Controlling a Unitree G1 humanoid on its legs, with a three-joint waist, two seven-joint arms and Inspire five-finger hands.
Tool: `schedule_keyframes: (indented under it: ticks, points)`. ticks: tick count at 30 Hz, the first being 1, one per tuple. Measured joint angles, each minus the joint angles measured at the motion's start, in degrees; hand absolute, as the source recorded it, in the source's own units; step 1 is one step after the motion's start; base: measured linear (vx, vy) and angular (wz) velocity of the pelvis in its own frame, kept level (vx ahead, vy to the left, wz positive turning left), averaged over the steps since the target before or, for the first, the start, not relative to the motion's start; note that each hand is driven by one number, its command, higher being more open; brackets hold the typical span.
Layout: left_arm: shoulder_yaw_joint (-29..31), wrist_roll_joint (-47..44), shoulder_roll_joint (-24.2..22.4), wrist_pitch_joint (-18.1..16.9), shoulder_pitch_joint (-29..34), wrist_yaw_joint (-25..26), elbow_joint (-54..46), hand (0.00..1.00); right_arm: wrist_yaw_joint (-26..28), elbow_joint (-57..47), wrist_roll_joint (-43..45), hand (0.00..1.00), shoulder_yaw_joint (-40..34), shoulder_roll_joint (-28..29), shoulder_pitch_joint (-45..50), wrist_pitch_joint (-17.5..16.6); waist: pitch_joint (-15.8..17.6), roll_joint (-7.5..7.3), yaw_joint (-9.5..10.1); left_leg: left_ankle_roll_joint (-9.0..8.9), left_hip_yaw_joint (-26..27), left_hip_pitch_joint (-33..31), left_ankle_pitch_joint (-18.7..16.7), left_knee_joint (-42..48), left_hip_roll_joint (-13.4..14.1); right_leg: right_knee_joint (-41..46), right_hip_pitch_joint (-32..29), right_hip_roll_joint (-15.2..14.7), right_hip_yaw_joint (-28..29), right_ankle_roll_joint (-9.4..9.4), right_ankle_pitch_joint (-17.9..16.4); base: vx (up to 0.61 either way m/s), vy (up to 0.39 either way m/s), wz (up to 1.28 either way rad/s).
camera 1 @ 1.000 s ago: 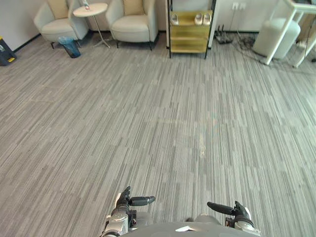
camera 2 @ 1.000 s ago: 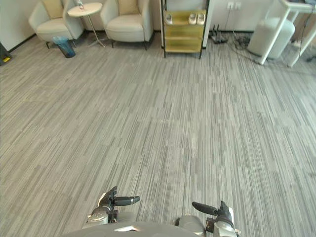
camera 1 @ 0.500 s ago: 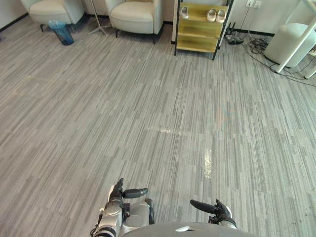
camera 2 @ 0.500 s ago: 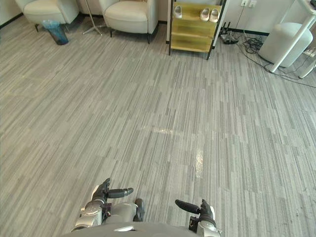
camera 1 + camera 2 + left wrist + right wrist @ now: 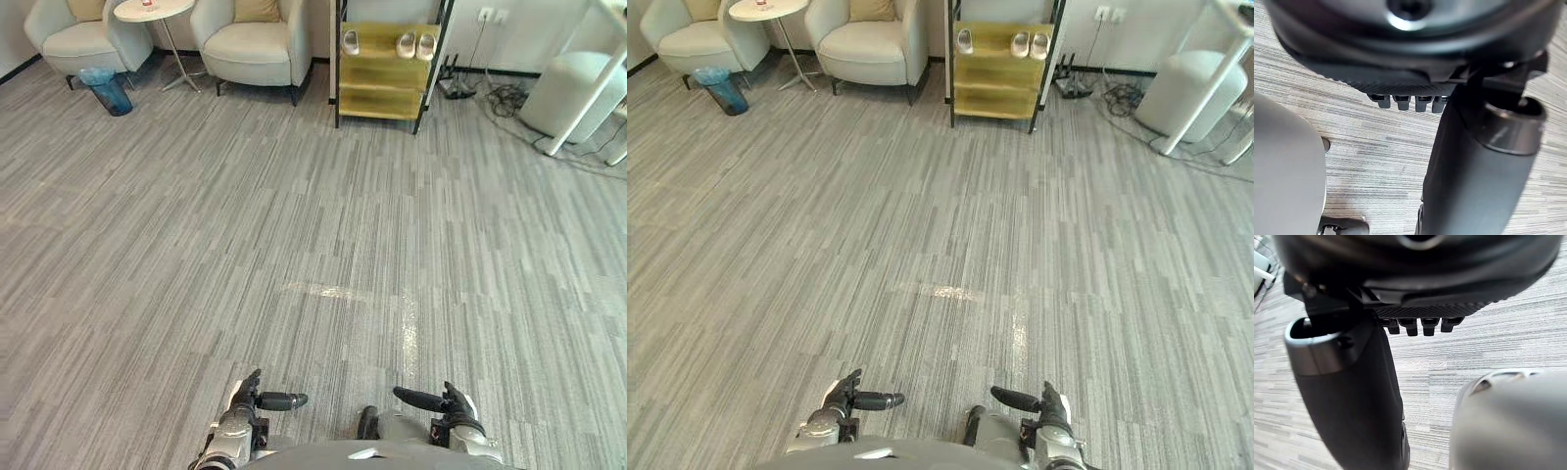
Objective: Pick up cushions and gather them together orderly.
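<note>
Only the robot's own view has swung since a moment ago; the furniture has not moved. One tan cushion (image 5: pixel 257 10) stands upright in the armchair (image 5: pixel 253 54) just left of the yellow shelf (image 5: pixel 382 70), and a second cushion (image 5: pixel 86 8) sits in the farther armchair (image 5: pixel 73 41), further left again. The left hand (image 5: pixel 245 397) and right hand (image 5: pixel 453 403) hang low, well away from the shelf across bare floor (image 5: pixel 294 225), their fingers (image 5: pixel 1400 102) relaxed and holding nothing. I'd judge the left hand slightly nearer the cushions.
</note>
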Motion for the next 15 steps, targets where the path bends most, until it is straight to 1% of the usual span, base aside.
schedule_keyframes:
  ticks: [1,2,3,4,5,6,7,8,9,10,11,12,13,14,15]
  points:
    - [0.93,0.06,-0.25,-0.03,0.39,-0.13,-1.39,1.00,-0.40,-0.73,-0.02,1.00,0.30,-0.22,1.32,0.23,0.33,0.15,0.10,-2.22,-0.08,-5.93,0.90,14.32,2.38,-2.73,3.85,1.31,-1.09,-0.48,-0.33,0.32,-0.243,0.45]
    - [1.42,0.10,-0.35,-0.05,0.48,-0.21,-1.77,1.00,-0.53,-1.02,-0.01,1.00,0.36,-0.24,1.60,0.23,0.34,0.28,0.18,-2.35,0.02,-7.10,0.85,17.51,3.00,-3.19,4.67,1.61,-1.31,-0.58,-0.49,0.25,-0.165,0.19]
    - [2.68,0.17,-0.86,-0.22,0.78,-0.52,-3.11,1.00,-0.95,-1.48,0.09,1.00,0.45,-0.23,2.13,0.22,0.44,0.49,0.70,-1.71,1.50,-11.59,0.20,27.24,4.76,-4.96,8.18,2.55,-1.64,-0.78,-0.93,0.29,-0.126,-0.06]
    - [2.61,0.47,-0.84,-0.25,0.77,-0.62,-3.99,1.00,-1.01,-1.47,0.27,1.00,0.43,-0.09,2.43,0.24,0.53,0.24,1.22,-0.92,3.62,-14.07,-1.13,28.62,4.90,-7.10,10.74,2.70,-1.37,-0.72,-0.97,0.24,-0.074,-0.08]
    - [2.61,0.48,-0.84,-0.26,0.78,-0.63,-3.99,1.00,-1.01,-1.47,0.27,1.00,0.43,-0.08,2.43,0.24,0.54,0.23,1.23,-0.93,3.65,-14.11,-1.18,28.58,4.89,-7.16,10.79,2.70,-1.37,-0.72,-0.97,0.31,-0.051,-0.16]
    - [2.60,0.49,-0.76,-0.37,0.63,-0.76,-4.20,1.00,-1.01,-1.43,0.70,1.00,0.35,0.16,2.39,0.28,0.63,-0.09,1.43,0.01,5.68,-16.35,-2.01,21.89,3.54,-9.43,12.99,2.21,-1.16,-0.28,-0.75,0.31,0.017,-0.14]
    - [2.67,0.45,-0.68,-0.31,0.38,-0.68,-4.21,1.00,-1.02,-1.44,0.86,1.00,0.19,0.36,2.34,0.37,0.76,-0.40,1.48,0.34,6.09,-16.83,-1.98,13.52,1.70,-10.37,14.10,1.53,-0.97,0.16,-0.74,0.33,0.046,-0.15]
    - [2.66,0.47,-0.60,-0.28,0.18,-0.71,-4.22,1.00,-1.02,-1.46,0.85,1.00,0.19,0.46,2.34,0.38,0.89,-0.62,1.49,0.46,6.10,-16.82,-1.75,9.18,0.65,-10.67,14.48,1.05,-0.91,0.49,-0.83,0.35,0.092,-0.07]
    - [2.67,0.47,-0.46,-0.28,0.05,-0.69,-4.24,1.00,-1.03,-1.57,0.86,1.00,0.12,0.81,2.36,0.40,1.21,-1.16,1.50,1.17,5.98,-16.70,0.87,-0.52,-1.71,-10.73,15.07,-0.23,-0.85,1.32,-1.29,0.35,0.125,-0.03]
    - [2.70,0.43,-0.54,-0.29,0.04,-0.64,-4.33,1.00,-1.05,-1.92,0.87,1.00,0.12,0.92,2.58,0.45,1.36,-1.35,1.54,1.83,5.52,-16.69,4.73,-8.01,-3.27,-10.74,15.72,-0.97,-0.65,2.31,-1.88,0.42,0.175,-0.05]
    - [2.88,0.31,-0.60,-0.29,0.06,-0.51,-4.64,1.00,-1.07,-2.54,0.87,1.00,0.16,0.97,3.15,0.57,1.39,-1.29,1.75,1.71,4.84,-16.69,9.16,-12.99,-4.30,-10.73,16.73,-1.39,-0.28,3.71,-2.77,0.36,0.163,-0.15]
    - [3.68,0.26,-1.19,-0.33,0.18,-0.32,-4.68,1.00,-1.07,-2.65,0.87,1.00,0.34,0.93,3.60,0.59,1.30,-1.12,2.31,2.37,4.81,-15.80,14.14,-13.70,-4.31,-10.54,17.58,-1.39,0.53,4.95,-3.69,0.37,0.169,-0.27]
    - [4.54,0.24,-0.72,-0.30,-0.09,0.06,-4.66,1.00,-1.11,-2.34,0.85,1.00,0.79,1.27,3.46,0.66,1.26,-2.23,2.86,4.16,5.33,-14.29,16.90,-13.81,-5.33,-10.61,18.82,-2.39,1.91,5.67,-4.44,0.29,0.122,-0.26]
    - [4.44,0.27,-0.25,-0.34,-0.03,0.21,-4.65,1.00,-1.20,-2.61,0.85,1.00,1.48,1.93,3.45,0.70,1.06,-3.27,2.81,4.51,5.48,-13.83,16.22,-14.20,-6.01,-10.53,18.68,-3.14,2.70,5.64,-4.23,0.34,0.144,-0.16]
    - [4.44,0.21,0.68,-0.34,-0.09,0.23,-4.91,1.00,-1.18,-2.89,0.83,1.00,1.91,3.41,3.24,0.47,0.96,-5.29,2.87,4.96,6.21,-13.80,14.67,-13.57,-6.94,-10.34,18.70,-4.55,4.43,5.65,-3.77,0.32,0.154,-0.13]
